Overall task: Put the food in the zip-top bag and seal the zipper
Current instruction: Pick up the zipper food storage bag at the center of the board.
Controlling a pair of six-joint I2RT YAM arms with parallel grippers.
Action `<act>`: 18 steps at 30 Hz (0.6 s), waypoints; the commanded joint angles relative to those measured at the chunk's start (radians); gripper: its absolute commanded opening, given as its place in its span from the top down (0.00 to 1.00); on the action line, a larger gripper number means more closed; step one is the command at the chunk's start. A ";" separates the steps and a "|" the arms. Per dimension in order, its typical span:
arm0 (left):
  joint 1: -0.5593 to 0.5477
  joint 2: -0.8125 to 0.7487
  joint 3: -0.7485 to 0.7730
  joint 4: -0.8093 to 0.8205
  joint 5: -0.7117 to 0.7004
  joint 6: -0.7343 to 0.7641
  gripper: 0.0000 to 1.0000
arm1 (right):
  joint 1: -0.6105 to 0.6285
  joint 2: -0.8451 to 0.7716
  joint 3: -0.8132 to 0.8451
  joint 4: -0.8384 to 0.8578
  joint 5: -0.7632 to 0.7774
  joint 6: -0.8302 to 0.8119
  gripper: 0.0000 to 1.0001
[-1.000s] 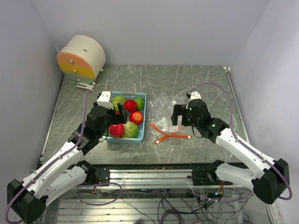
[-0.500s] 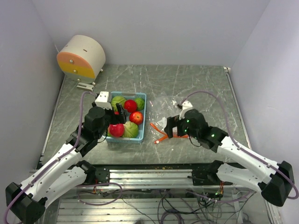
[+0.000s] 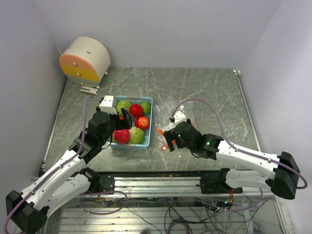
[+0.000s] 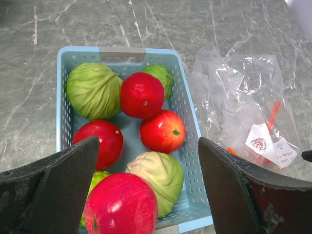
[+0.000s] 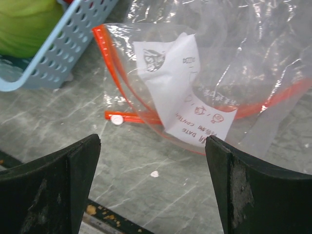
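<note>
Left wrist view, contents of light blue tray: the food, all in the tray, none in the bag.

- Red apple-like balls: four.
- Ribbed cabbage-like heads: three, two green and one pale.
- One more green piece, mostly hidden underneath.

Handling, as I judge it: light, hard and glossy, apt to roll or slip. Take each piece across its widest part.

- Zip-top bag: one. Clear limp film with an orange zipper, crumpled on the table just right of the tray. Best taken by the zipper edge.
- Left gripper: jaws spread, hanging over the tray, holding nothing.
- Right gripper: jaws spread, low over the bag's near zipper edge, holding nothing.
</note>
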 commanded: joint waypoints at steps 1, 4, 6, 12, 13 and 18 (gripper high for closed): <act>0.009 -0.009 -0.003 0.003 -0.004 -0.011 0.07 | 0.005 0.040 0.025 0.047 0.124 -0.072 0.11; 0.008 -0.015 -0.006 0.003 0.002 -0.013 0.07 | 0.005 0.068 0.014 0.090 0.142 -0.106 0.11; 0.008 -0.019 -0.008 -0.001 0.002 -0.014 0.07 | 0.006 0.081 0.001 0.128 0.134 -0.122 0.15; 0.008 -0.025 -0.011 -0.007 0.011 -0.017 0.07 | -0.037 0.124 -0.052 0.249 0.053 -0.143 0.34; 0.008 -0.027 -0.011 -0.010 0.013 -0.017 0.07 | -0.049 0.129 -0.057 0.265 0.025 -0.144 0.35; 0.008 -0.037 -0.010 -0.021 0.014 -0.019 0.07 | -0.113 0.153 -0.081 0.320 -0.068 -0.149 0.39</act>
